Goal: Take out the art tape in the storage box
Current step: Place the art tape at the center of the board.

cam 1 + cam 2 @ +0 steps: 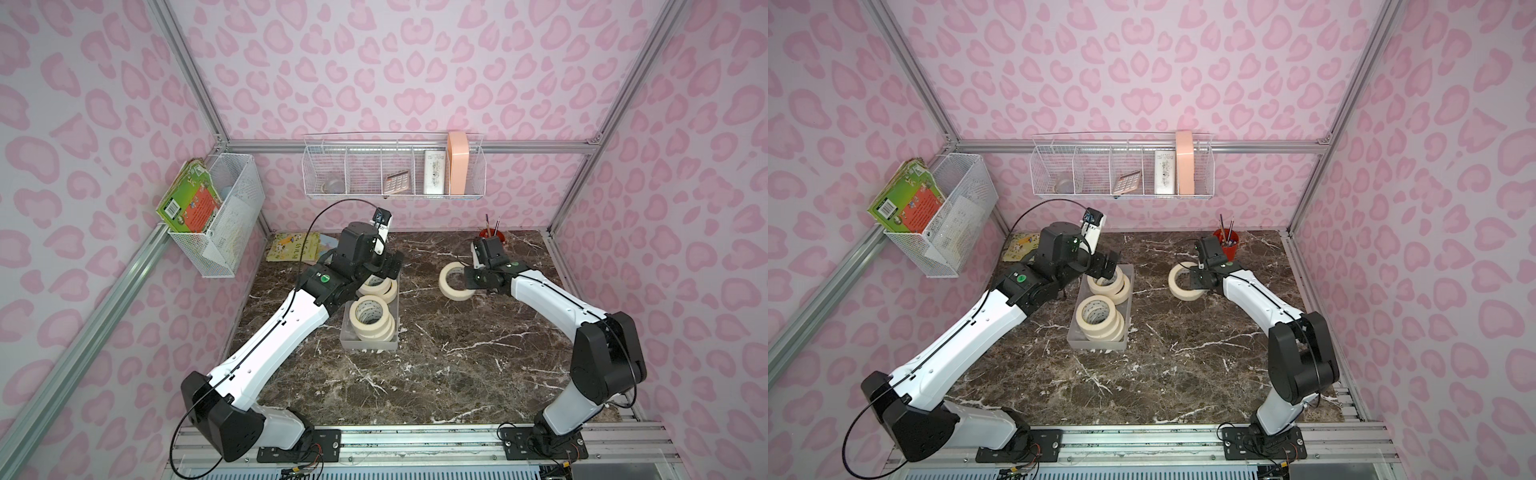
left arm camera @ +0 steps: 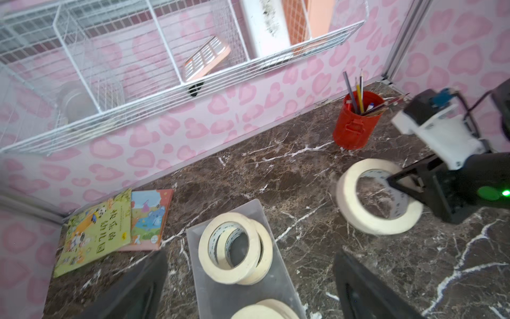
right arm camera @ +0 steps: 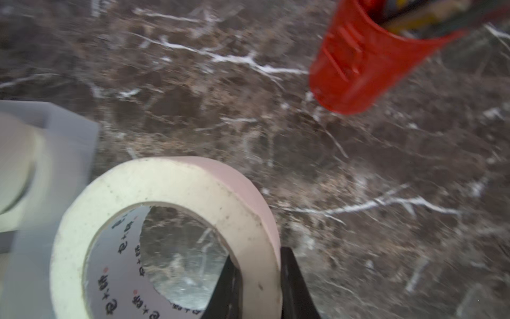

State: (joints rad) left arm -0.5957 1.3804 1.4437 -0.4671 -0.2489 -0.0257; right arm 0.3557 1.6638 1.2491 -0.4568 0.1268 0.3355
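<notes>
cream tape rolls (image 1: 368,316) are stacked in two leaning piles inside the frosted plastic box (image 1: 368,346). the far pile lies directly beneath the left gripper (image 2: 249,254), whose jaws are spread wide and empty.

to its right, well clear of the box, one roll (image 3: 165,179) is pinched by the right gripper (image 3: 258,262). the jaws are drawn narrow across the ring's wall, one finger inside the core and one outside. the roll is held tilted over the marble table (image 1: 457,353); whether its lower edge touches cannot be told. a red pencil cup (image 2: 356,124) stands just beyond this gripper.

the step in hand is judged to be the carrying-out of this roll, with most of the task left to do. next, the held roll would need to be set on bare marble short of the cup and released. the open left jaws would then need to be lowered astride the wall of the top far roll.

large chinese characters are printed on the picture books (image 2: 110,229) left of the left gripper, but are not safely read. black characters and red dots circle the held roll's white core, too blurred to be read. no brand can be made out.
</notes>
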